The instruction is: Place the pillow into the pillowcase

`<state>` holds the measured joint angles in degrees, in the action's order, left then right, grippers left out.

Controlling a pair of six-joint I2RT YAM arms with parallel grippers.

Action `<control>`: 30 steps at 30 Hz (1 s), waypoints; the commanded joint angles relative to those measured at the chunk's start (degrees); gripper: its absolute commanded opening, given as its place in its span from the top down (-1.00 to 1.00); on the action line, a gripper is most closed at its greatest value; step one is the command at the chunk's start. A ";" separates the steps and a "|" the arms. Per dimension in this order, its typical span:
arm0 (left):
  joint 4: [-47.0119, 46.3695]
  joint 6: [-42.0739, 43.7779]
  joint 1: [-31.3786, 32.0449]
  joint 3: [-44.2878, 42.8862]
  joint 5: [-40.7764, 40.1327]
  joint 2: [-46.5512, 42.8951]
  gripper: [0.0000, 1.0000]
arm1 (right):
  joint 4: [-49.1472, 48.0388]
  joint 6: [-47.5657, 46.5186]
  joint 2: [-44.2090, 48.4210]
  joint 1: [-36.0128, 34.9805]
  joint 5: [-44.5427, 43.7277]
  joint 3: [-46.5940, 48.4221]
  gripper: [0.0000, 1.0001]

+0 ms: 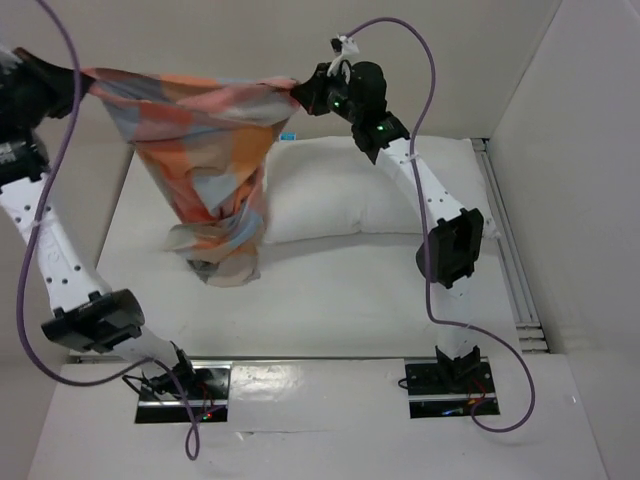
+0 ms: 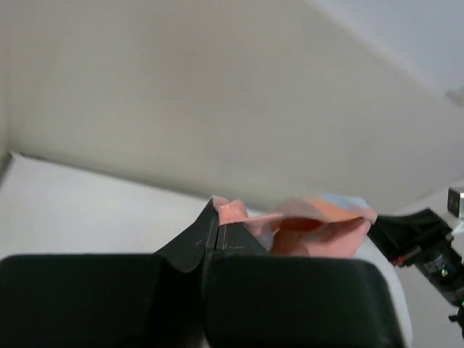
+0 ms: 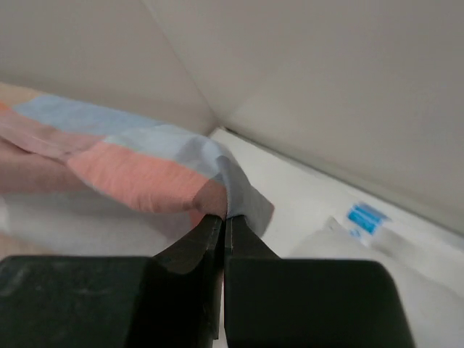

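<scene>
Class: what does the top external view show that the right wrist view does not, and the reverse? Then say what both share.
Only top external: the left gripper pinching the pillowcase at its other corner, the cloth hanging between both arms, its lower end down at the table. Only right wrist: a close-up of the shut fingers biting the fabric edge. Both: the right gripper, the pillowcase, the pillow with its blue tag.

Light is bright, even and diffuse, apparently from overhead. The pillowcase (image 1: 205,150) casts only a faint, soft shadow on the white table (image 1: 330,300). The overhead view is sharp. My left wrist view is soft in part, with my left gripper (image 2: 217,221) fairly sharp and the cloth blurred. My right gripper (image 3: 223,228) reads dark and defocused; the cloth beyond is clearer.
</scene>
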<state>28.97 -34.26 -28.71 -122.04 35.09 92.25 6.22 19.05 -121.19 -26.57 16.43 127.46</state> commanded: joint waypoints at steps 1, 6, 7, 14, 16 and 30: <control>-5.24 -5.80 -7.04 -4.51 3.40 -5.13 1.00 | -18.28 3.62 2.20 -1.03 9.21 8.47 1.00; -8.40 -8.01 -13.39 -4.62 8.68 -7.70 1.00 | -13.43 2.22 1.73 -1.65 10.74 5.38 1.00; -8.40 -8.01 -14.09 -4.00 9.55 -7.70 1.00 | -14.90 2.22 3.66 -1.65 9.69 1.60 1.00; -13.31 -10.65 -12.96 22.04 21.59 -13.57 1.00 | -5.53 6.35 -12.30 1.69 9.41 12.78 1.00; -12.29 -8.47 -10.42 26.92 20.64 -16.47 1.00 | -5.52 8.28 -14.60 2.31 10.03 16.42 1.00; 9.77 8.60 16.58 54.53 -3.70 -34.67 1.00 | -6.47 7.23 3.91 10.48 4.05 -14.77 1.00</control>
<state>35.90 -29.50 -12.10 -69.56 35.68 60.77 4.29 27.38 -127.90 -17.12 21.74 115.02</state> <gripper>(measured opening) 0.029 0.015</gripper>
